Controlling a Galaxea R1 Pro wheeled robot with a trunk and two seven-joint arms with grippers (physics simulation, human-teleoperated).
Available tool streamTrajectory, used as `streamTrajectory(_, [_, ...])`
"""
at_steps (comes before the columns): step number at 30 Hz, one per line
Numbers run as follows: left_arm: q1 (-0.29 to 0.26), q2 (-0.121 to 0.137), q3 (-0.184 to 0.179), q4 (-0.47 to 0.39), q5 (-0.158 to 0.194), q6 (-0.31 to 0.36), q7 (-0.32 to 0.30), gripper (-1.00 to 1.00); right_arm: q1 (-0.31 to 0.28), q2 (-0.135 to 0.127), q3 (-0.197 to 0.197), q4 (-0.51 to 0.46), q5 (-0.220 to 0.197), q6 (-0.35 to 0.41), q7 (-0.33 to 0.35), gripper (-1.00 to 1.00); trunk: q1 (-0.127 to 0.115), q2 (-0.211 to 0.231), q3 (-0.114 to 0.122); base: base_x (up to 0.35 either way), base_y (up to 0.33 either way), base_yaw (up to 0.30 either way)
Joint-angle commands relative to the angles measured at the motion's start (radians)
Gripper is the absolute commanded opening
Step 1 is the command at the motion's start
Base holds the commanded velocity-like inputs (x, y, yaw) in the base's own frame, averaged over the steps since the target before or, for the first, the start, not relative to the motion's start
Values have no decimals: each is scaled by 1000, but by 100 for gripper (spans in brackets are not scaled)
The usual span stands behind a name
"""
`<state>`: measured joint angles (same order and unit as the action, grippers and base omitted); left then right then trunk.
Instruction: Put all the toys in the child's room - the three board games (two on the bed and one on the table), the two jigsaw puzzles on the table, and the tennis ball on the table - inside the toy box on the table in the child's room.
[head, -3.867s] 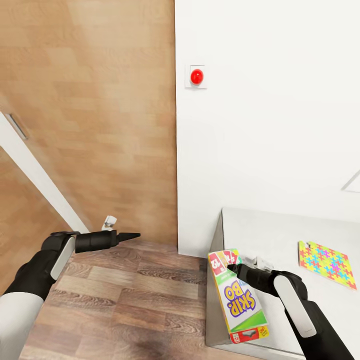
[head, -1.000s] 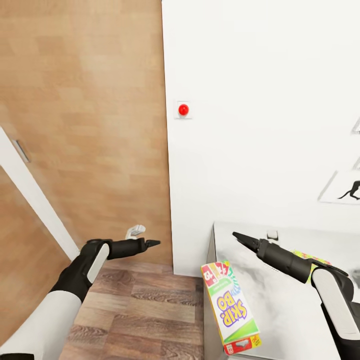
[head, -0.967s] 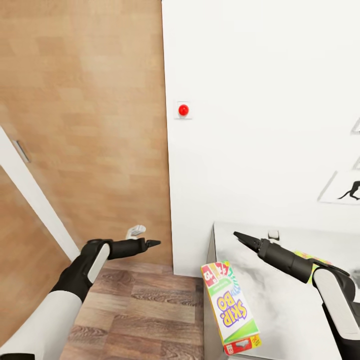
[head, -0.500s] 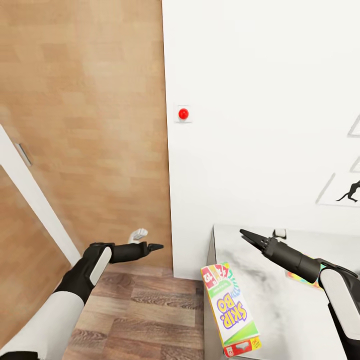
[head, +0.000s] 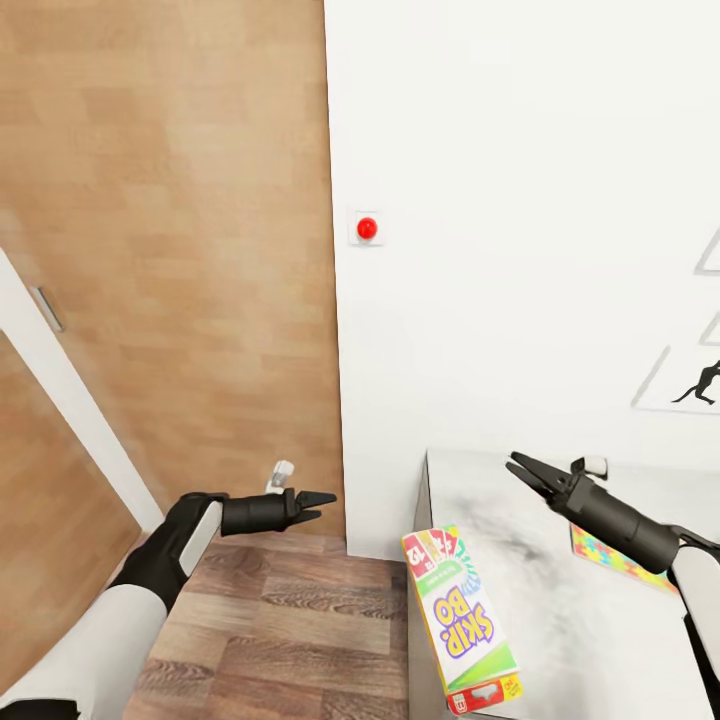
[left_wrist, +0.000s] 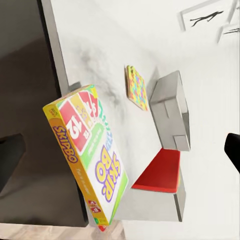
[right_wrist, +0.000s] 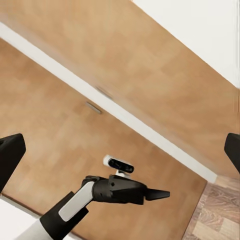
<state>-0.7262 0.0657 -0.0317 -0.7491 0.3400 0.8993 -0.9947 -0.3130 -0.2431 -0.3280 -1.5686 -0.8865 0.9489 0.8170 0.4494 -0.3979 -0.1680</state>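
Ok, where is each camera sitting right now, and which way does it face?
Head view: high on the robot, looking forward and down at the table corner, with the left gripper and right gripper in front.
Left wrist view: on the left arm, facing the Skip-Bo box on the table edge.
Right wrist view: on the right arm, facing the left arm and wooden wall.
Head and left wrist views share the Skip-Bo box and jigsaw.

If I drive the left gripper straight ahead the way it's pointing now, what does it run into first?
Most likely the Skip-Bo box, which sits dead ahead in the left wrist view, overhanging the end of the table. In the head view the left gripper looks a bit higher than the box, so it might pass over it; depth is unclear.
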Motion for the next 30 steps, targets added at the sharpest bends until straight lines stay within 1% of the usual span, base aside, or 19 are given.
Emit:
streamTrajectory(1, [-1,2,-2,1,5,6,-5,100,7,0,-9,0,1,5,7,100,1,-2,-2,0,0,0])
streamTrajectory(4, [-1,4,1,3,8,11,-17,100,40,1,-51,-1,-1,5,16,100,1,-2,-2,0,0,0])
streamTrajectory(10, [-1,3,-5,3,10,13,-23,100,57,1,-107,-1,-6,6,21,100,1,-2,-2,0,-7,0])
streamTrajectory(12, [-1,2,-6,4,7,13,-23,100,61,1,-118,-1,-7,6,22,100,1,-2,-2,0,-123,0])
streamTrajectory(17, [-1,5,-2,4,8,15,-25,100,65,1,-126,-1,-7,5,22,100,1,-2,-2,0,-197,0])
streamTrajectory(26, [-1,5,-3,4,10,15,-25,100,66,2,-130,-1,-7,5,22,100,1,-2,-2,0,-69,0])
streamTrajectory(30, [-1,5,-5,3,10,15,-25,100,66,2,-130,-1,-6,5,22,100,1,-2,-2,0,-180,0])
